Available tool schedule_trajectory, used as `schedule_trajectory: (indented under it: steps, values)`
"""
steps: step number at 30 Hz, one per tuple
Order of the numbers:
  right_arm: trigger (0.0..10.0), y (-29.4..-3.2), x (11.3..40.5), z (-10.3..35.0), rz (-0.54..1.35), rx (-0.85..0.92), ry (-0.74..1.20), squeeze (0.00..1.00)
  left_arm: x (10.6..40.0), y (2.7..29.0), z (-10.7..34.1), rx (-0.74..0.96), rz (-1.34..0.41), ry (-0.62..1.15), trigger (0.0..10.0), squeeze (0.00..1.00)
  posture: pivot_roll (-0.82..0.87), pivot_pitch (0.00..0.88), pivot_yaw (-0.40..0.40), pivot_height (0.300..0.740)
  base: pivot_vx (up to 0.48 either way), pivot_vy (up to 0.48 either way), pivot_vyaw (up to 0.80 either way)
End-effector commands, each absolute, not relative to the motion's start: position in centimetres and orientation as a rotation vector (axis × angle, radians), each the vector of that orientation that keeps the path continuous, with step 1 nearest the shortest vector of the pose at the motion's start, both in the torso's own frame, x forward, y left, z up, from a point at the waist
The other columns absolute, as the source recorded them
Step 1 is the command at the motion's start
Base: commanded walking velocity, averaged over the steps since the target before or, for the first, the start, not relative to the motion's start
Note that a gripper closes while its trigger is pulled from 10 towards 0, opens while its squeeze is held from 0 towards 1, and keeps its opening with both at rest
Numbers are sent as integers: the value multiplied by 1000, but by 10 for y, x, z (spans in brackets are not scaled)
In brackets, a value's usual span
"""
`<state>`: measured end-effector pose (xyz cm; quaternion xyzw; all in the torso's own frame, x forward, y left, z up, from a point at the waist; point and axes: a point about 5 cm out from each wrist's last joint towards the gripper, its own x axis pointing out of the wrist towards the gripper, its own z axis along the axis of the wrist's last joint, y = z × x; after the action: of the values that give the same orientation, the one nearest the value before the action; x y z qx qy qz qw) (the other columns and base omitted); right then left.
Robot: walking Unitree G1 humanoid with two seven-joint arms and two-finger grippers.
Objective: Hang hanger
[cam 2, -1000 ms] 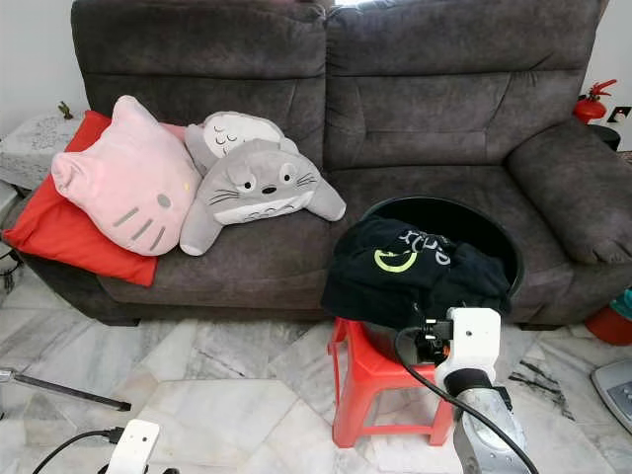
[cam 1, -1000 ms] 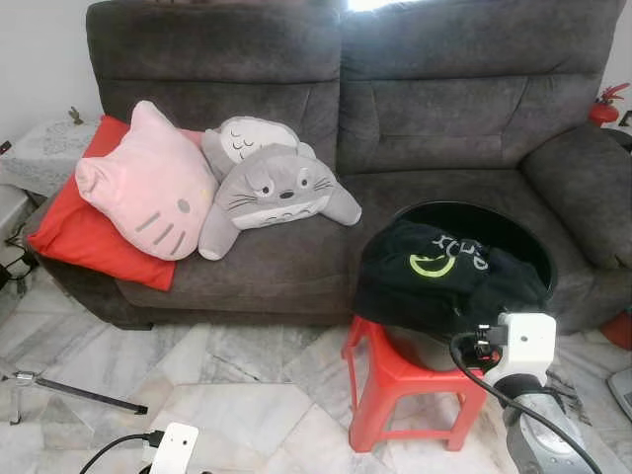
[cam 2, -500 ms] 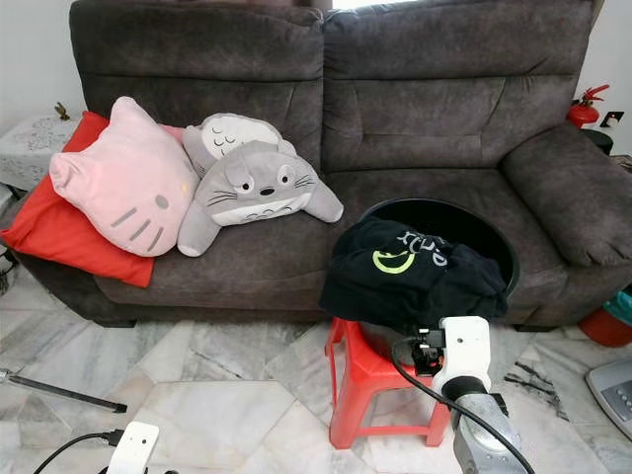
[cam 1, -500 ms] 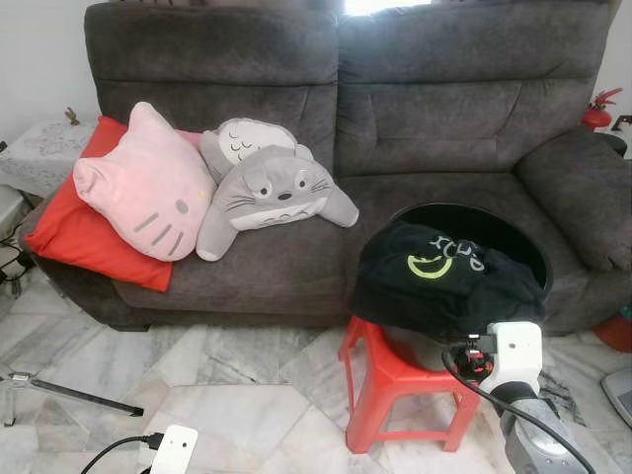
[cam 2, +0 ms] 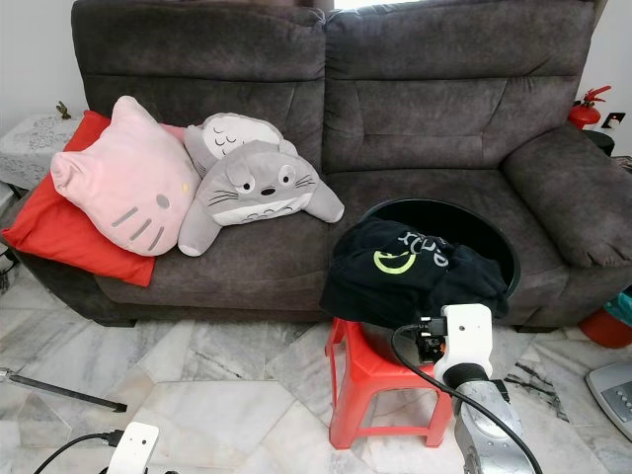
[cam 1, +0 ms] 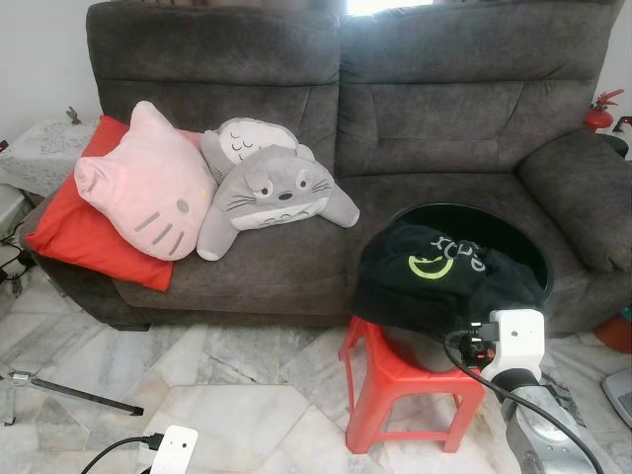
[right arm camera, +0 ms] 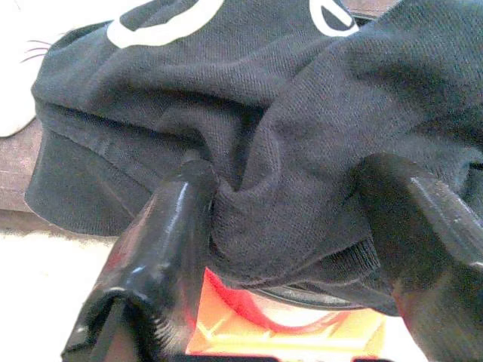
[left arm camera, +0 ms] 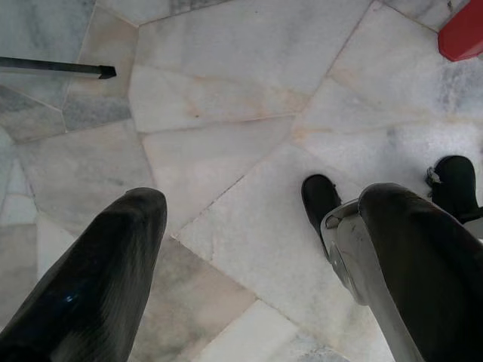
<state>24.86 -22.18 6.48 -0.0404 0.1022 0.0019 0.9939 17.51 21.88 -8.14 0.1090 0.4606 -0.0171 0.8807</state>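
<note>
A black garment (cam 1: pixel 444 272) with a green and white logo lies heaped in a black round basket (cam 1: pixel 464 209) on a red plastic stool (cam 1: pixel 395 380). My right arm's white wrist (cam 1: pixel 517 341) is at the garment's near edge, just above the stool. In the right wrist view my right gripper (right arm camera: pixel 294 226) is open, its two black fingers (right arm camera: pixel 170 234) straddling a bunched fold of the black cloth (right arm camera: pixel 287 151). My left gripper (left arm camera: pixel 256 279) hangs open over the marble floor with nothing between its fingers.
A dark grey sofa (cam 1: pixel 425 118) stands behind the stool, with a pink cat cushion (cam 1: pixel 143 188), a grey plush (cam 1: pixel 276 188) and a red cushion (cam 1: pixel 59 232) on its left half. A thin black rod (cam 1: pixel 79 395) lies on the floor at left. A red fire extinguisher (cam 1: pixel 602 109) stands at far right.
The head view has wobbled slightly. My right wrist has barely moved; the garment, basket and stool stay where they were.
</note>
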Motion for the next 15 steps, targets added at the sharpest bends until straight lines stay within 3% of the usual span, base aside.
schedule_trajectory:
  steps: [1,15]
  values:
    - [0,-222,251,67,12,-91,196,0,171,220,-83,227,-30,972,10000,0,-123,0,-15,740,0,0,0]
    - [0,-228,255,73,-9,-148,176,0,171,220,-83,226,-32,972,10000,0,-130,0,-14,740,0,0,0]
